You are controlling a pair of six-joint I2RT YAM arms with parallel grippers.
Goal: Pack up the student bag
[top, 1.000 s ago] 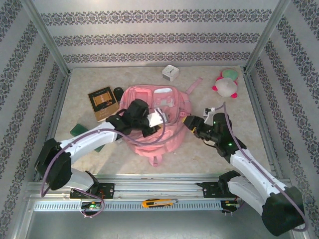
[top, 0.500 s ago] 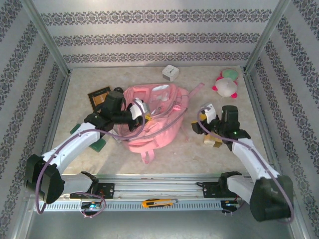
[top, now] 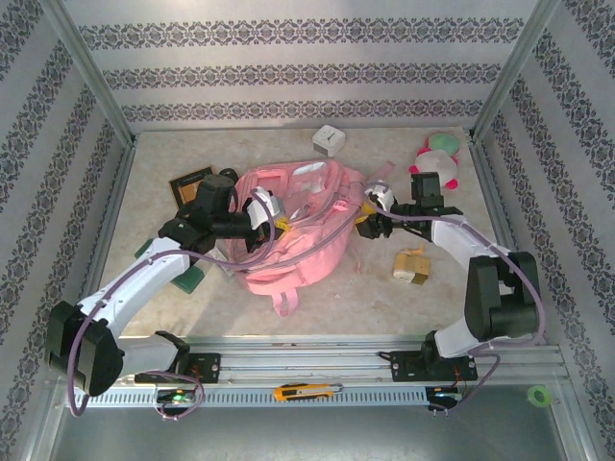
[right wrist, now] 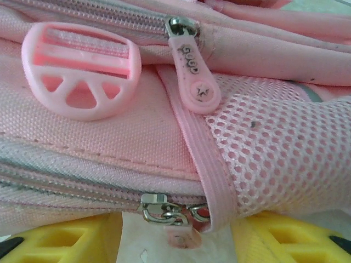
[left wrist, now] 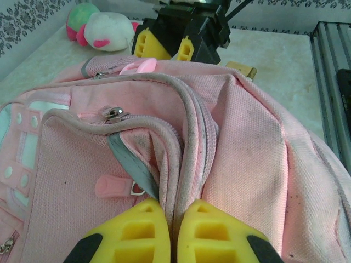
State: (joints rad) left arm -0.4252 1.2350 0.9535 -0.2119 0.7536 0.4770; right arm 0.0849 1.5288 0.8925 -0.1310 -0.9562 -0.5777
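Observation:
The student bag (top: 307, 245) is a large pink backpack lying flat mid-table. My left gripper (top: 273, 222) is shut on a fold of its fabric and grey zip trim, and the yellow fingertips (left wrist: 148, 219) pinch that seam in the left wrist view (left wrist: 174, 212). My right gripper (top: 366, 219) sits at the bag's right edge and is open. In the right wrist view, its yellow fingers (right wrist: 66, 241) stand on either side of a small pink zip pull (right wrist: 184, 236) under the bag's side (right wrist: 109, 137), apart from it. A longer pink zip tab (right wrist: 192, 71) lies above.
A pink-and-white plush toy (top: 437, 163) lies at the back right and a white box (top: 329, 140) at the back. A brown book (top: 190, 185) lies left of the bag. A tan block (top: 413, 265) lies right of the bag, and a green item (top: 190, 279) lies under my left arm.
My right arm has swung from the tan block to the bag's right edge, and its jaws have narrowed a little. The left gripper still pinches the bag, which earlier slid left.

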